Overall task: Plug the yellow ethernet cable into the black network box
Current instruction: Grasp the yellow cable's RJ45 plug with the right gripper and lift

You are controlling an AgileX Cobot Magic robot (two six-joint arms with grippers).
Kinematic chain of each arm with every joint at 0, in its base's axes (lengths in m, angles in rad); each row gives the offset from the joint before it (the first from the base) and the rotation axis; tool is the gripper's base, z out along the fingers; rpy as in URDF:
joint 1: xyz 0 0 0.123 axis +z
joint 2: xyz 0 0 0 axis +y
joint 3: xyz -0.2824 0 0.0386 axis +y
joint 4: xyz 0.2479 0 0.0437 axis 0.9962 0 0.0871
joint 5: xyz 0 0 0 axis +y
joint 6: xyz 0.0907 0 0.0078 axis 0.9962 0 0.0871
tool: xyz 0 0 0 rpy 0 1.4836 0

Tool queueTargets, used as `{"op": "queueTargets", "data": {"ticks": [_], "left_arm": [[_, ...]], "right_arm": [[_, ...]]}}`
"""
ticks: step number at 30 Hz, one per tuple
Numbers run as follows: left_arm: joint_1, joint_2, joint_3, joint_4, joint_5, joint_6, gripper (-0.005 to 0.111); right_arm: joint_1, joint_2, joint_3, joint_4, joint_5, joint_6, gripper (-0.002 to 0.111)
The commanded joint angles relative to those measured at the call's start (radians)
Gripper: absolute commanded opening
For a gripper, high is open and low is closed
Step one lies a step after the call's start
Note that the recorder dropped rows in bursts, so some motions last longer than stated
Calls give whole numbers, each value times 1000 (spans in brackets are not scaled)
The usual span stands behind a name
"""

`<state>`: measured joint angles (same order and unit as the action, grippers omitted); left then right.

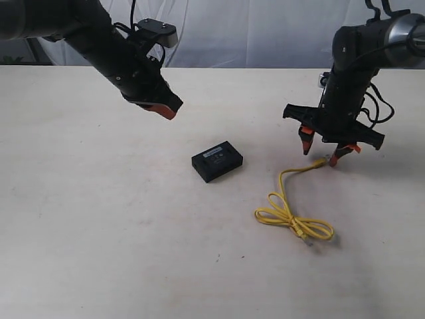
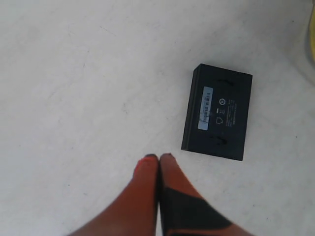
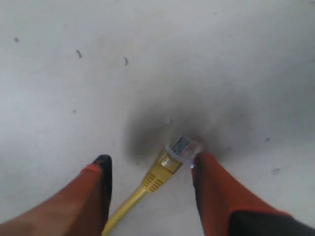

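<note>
At right, the right end effector points down, fingers apart astride one end of the yellow ethernet cable; the left end effector, fingers together, tilts beyond the black network box.

Bare table lies open on every side of the black network box, so nothing blocks a reach to any of its faces. The left gripper, its jaws pressed together, hangs above the table beyond the box and well apart from it. The yellow ethernet cable is the only clutter, its knotted loop sprawling well clear of the box. Its clear plug lies in the gap between the spread jaws of the right gripper (closer to one jaw, with bare table beside the other).
</note>
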<state>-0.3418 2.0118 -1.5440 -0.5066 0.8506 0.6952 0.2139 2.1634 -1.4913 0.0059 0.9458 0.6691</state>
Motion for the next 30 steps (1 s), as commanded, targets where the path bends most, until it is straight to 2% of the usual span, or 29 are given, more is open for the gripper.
{"op": "queueTargets", "data": {"ticks": [1,11,13,16,20,21,25,30], "left_arm": [[0,-12,6,-14,-7,3,0],[0,-12,6,-16,-9,3,0],[0,-12,6,-16,-9,3,0],[0,-12,6,-16,-9,3,0],[0,-12,6,-16,-9,5,0],[0,-12,6,-16,-9,9,0],[0,-12,6,-16,-9,19,0],[0,-12,8,-16,-7,19,0]], "right_arm": [[1,14,2,5,-14,1,50],[10,30,2,26,-19,1,48],[10,30,2,25,-21,-4,42],[10,30,2,22,-42,-11,26],[10,30,2,22,-47,-92,-1],[10,30,2,22,-60,-122,-1],[8,30,-8,51,-46,-390,-1],[8,-65,-8,72,7,-971,-1]]}}
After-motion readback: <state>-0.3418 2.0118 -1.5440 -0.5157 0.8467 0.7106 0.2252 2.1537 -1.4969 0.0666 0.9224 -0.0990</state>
